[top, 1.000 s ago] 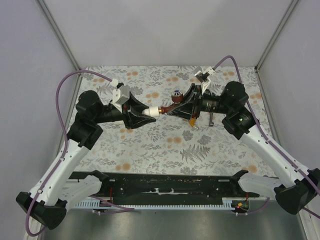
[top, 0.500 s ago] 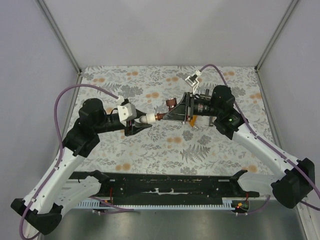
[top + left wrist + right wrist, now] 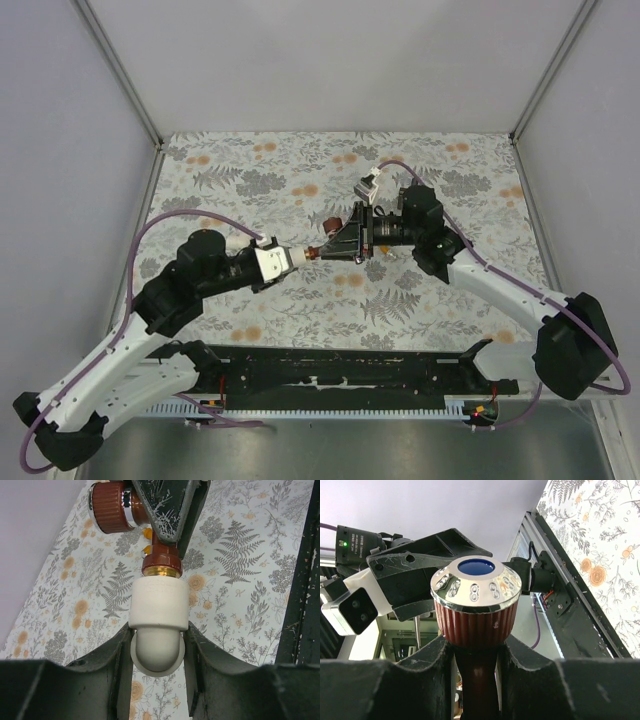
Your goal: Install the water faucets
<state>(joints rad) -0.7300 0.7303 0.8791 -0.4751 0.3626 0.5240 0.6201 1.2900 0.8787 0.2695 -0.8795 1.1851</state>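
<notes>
My left fingers [image 3: 102,680] pinched the white elbow fitting [image 3: 159,605]. My right fingers [image 3: 525,680] pinched the reddish-brown faucet [image 3: 161,560], its threaded end seated in that fitting's mouth. Any tilt between the arms risked cross-threading or a slip. The table [image 3: 250,170] lay below the fitting, and the side walls [image 3: 60,200] stood well off.

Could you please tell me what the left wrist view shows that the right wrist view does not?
Only the left wrist view shows the white plastic elbow pipe fitting, clamped in the left gripper, and the brass-coloured collar meeting its mouth. Only the right wrist view shows the blue disc atop the knob's silvery cap. Both show the reddish-brown water faucet held by the right gripper.
</notes>
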